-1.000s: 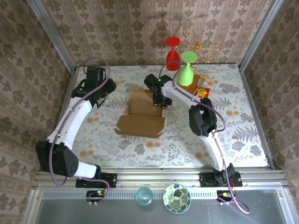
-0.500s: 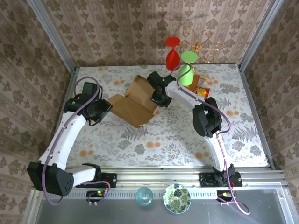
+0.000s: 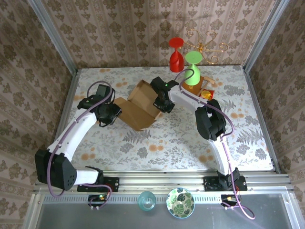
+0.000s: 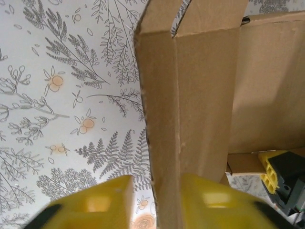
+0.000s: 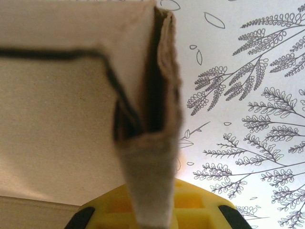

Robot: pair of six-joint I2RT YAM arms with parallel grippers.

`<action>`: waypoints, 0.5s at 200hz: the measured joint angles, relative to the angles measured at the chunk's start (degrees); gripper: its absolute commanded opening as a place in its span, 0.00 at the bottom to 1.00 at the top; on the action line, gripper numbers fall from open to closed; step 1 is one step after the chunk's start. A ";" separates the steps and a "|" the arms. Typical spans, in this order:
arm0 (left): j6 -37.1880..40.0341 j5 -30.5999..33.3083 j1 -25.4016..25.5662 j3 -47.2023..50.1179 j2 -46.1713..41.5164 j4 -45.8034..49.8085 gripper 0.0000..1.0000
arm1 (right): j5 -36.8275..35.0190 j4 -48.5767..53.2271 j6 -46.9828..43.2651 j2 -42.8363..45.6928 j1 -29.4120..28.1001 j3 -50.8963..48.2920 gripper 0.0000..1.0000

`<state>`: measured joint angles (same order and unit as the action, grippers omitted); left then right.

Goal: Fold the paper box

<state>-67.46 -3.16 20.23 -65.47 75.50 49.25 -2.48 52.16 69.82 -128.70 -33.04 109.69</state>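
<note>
The paper box [image 3: 139, 106] rests half-formed on the bench [image 3: 190, 138], between the two pincers. The right pincer [image 5: 151, 212] is clamped on a doubled wall edge. A flap stands inside the left pincer [image 4: 159, 202], but I cannot tell whether it pinches (a sliver of bench shows alongside). The board looks light and stiff, likely bending only at its creases, so flap edges suit gripping. No print is visible.

A green wine glass [image 3: 190, 75] stands on a small wooden stand [image 3: 208, 82] at the back edge of the floral tabletop [image 3: 181, 143], with a red glass [image 3: 176, 61] just to its left and a gold wire ornament [image 3: 206, 47] behind them. On the grey ledge at the near edge, a clear bluish glass [image 3: 147, 201] stands just beside a leaf-patterned bowl [image 3: 180, 202].
</note>
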 measured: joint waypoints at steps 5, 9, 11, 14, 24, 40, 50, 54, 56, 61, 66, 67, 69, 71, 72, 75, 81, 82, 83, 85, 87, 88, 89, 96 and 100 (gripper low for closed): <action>-0.35 0.35 0.00 0.00 0.39 -0.04 0.09 | 0.02 -0.02 0.11 0.00 0.00 -0.13 0.00; -0.11 0.55 0.00 -0.02 0.63 -0.02 0.05 | 0.09 -0.15 0.24 0.00 0.00 -0.24 0.00; -0.42 0.68 0.00 -0.02 0.79 -0.02 0.03 | 0.15 -0.22 0.31 0.00 0.00 -0.28 0.00; 0.20 0.79 0.02 -0.04 1.05 0.04 0.01 | 0.24 -0.28 0.33 0.00 0.00 -0.33 0.00; 0.22 1.60 0.07 -0.20 1.73 0.17 0.00 | 0.66 -0.63 0.57 0.00 0.00 -0.50 0.00; 2.23 3.04 0.17 -0.94 2.60 1.31 0.00 | 1.46 -1.03 0.74 0.00 0.00 -0.72 0.16; 3.69 4.07 0.26 -1.81 3.13 2.23 0.00 | 2.08 -1.27 0.96 0.02 -0.02 -0.83 0.30; 4.61 4.72 0.33 -2.29 3.34 2.60 0.00 | 2.36 -1.36 0.59 0.07 -0.04 -0.85 0.34; 5.05 5.05 0.33 -2.56 3.48 2.82 0.00 | 2.47 -1.44 0.83 0.09 -0.07 -0.92 0.35; 6.23 5.79 0.33 -3.23 3.76 3.43 0.00 | 2.84 -1.55 0.39 0.17 -0.07 -1.05 0.37; 7.56 6.49 0.33 -3.96 4.07 4.09 0.00 | 3.28 -1.66 0.42 0.35 -0.07 -1.20 0.38; 7.69 6.60 0.33 -4.04 4.09 4.20 0.00 | 3.28 -1.68 0.26 0.37 -0.07 -1.25 0.38; 8.13 6.93 0.33 -4.37 4.22 4.46 0.00 | 3.39 -1.73 0.24 0.44 -0.07 -1.33 0.38; 8.76 7.30 0.31 -4.68 4.35 4.76 0.00 | 3.48 -1.79 0.26 0.57 -0.11 -1.40 0.39; 9.11 7.54 0.31 -4.90 4.39 4.90 0.00 | 3.52 -1.79 0.11 0.63 -0.13 -1.46 0.39; 9.73 8.00 0.31 -5.31 4.55 5.22 0.00 | 3.67 -1.81 -0.22 0.76 -0.17 -1.55 0.40; 11.39 8.94 0.28 -6.19 4.81 5.77 0.00 | 4.04 -1.95 -0.72 1.20 -0.26 -1.84 0.42; 11.78 9.14 0.28 -6.36 4.85 5.88 0.00 | 4.07 -1.95 -0.72 1.27 -0.26 -1.86 0.42; 12.04 9.25 0.26 -6.45 4.90 5.90 0.00 | 4.09 -1.97 -0.68 1.36 -0.28 -1.90 0.43; 12.72 9.53 0.24 -6.73 4.98 6.05 0.00 | 4.20 -2.05 -0.79 1.62 -0.31 -2.08 0.43; 13.31 9.86 0.22 -6.99 5.05 6.12 0.00 | 4.31 -2.23 -1.14 1.86 -0.33 -2.25 0.44; 13.49 9.94 0.20 -7.08 5.05 6.19 0.00 | 4.35 -2.27 -1.20 1.95 -0.33 -2.32 0.45; 13.68 9.99 0.20 -7.17 5.07 6.23 0.00 | 4.46 -2.29 -1.14 2.10 -0.35 -2.45 0.45; 15.98 10.91 -0.02 -7.98 5.29 6.58 0.00 | 4.72 -2.40 -1.75 2.95 -0.39 -2.91 0.49; 17.16 11.30 -0.07 -8.37 5.42 6.84 0.00 | 4.90 -2.43 -2.21 3.61 -0.48 -3.17 0.52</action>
<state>-50.30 8.14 20.16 -73.84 80.93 56.10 2.42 49.74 67.61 -125.10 -33.52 106.52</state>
